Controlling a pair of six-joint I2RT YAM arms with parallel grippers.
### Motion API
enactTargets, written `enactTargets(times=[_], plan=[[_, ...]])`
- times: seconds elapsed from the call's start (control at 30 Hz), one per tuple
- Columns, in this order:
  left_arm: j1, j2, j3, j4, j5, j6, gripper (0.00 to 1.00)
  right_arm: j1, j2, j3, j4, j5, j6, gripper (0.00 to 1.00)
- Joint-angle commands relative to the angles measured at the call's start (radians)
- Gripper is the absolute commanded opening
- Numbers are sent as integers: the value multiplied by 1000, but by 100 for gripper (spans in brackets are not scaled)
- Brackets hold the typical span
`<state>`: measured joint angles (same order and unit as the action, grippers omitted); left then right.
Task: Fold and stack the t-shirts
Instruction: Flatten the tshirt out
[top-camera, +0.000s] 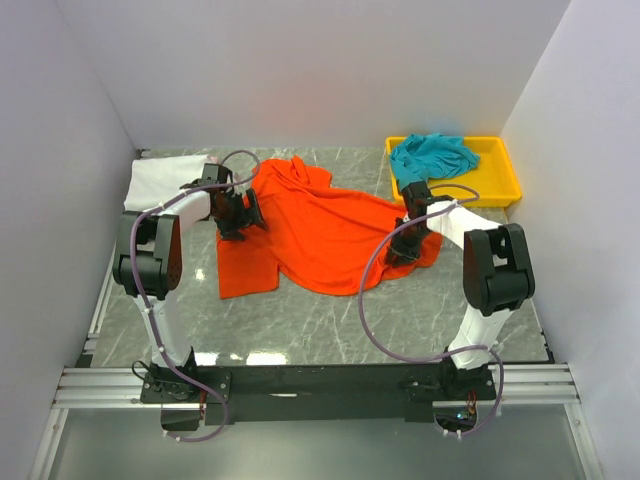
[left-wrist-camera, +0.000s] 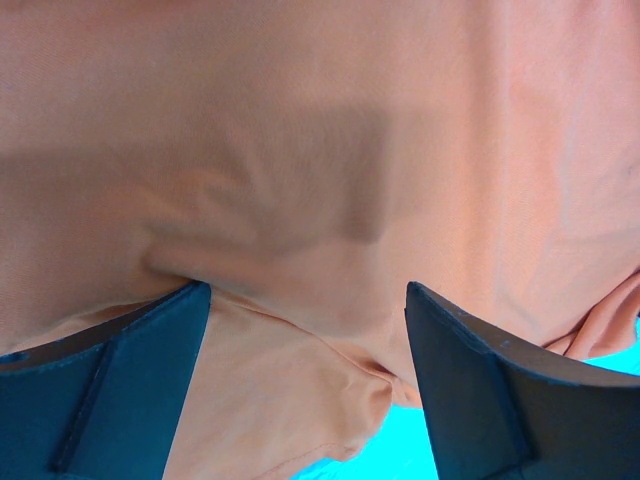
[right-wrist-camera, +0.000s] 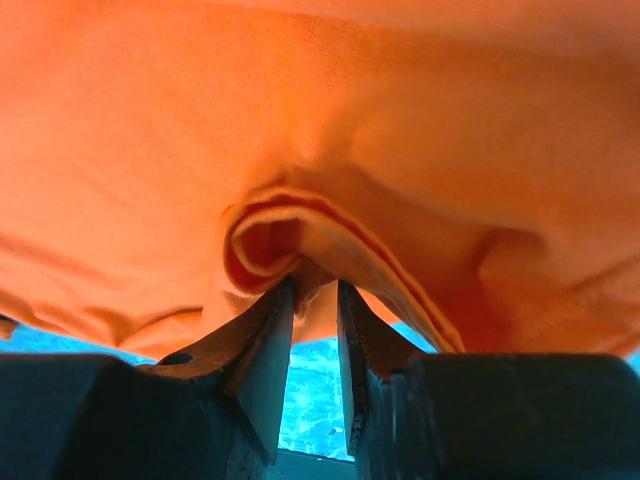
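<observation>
the orange-red t-shirt (top-camera: 320, 235) lies spread and wrinkled in the middle of the marble table (top-camera: 330, 320). the left gripper (top-camera: 250, 212) is at the left edge of this shirt, near one sleeve. in the left wrist view its fingers (left-wrist-camera: 140, 370) stand wide apart, with loose orange cloth between them and nothing pinched. the right gripper (top-camera: 404, 248) is at the shirt's right corner. in the right wrist view its fingers (right-wrist-camera: 262, 350) are almost together at a rolled fold of the orange cloth. the white t-shirt (top-camera: 158, 182) lies flat, to the left of the orange one. the teal t-shirt (top-camera: 432, 156) is crumpled in the yellow tray (top-camera: 500, 178), behind and to the right of the orange shirt.
</observation>
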<state>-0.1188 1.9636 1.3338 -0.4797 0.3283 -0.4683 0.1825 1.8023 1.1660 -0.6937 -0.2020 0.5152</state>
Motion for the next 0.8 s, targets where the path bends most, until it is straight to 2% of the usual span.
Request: enactTargets(times=[0.0,0.17,0.27,0.4,0.63,0.77], plan=[[15,70,-27,-16,-80,30,88,17,20,-6,29,-5,5,32],[16,67,-27,-14,-78,30,88,21,31,-20,51,9,17,31],[15,64,-24,-17,-72,30,88,21,31,-11,45,15,19,20],[16,44,-21,-22,-80,31,87,21,-3,20,7,29,14,17],[15,-113,-71,-45,-161,14,88,23,-104,70,-133,67,-24,12],[16,-241,-174,-54,-239,-35,89,23,-173,57,-185,70,-47,8]])
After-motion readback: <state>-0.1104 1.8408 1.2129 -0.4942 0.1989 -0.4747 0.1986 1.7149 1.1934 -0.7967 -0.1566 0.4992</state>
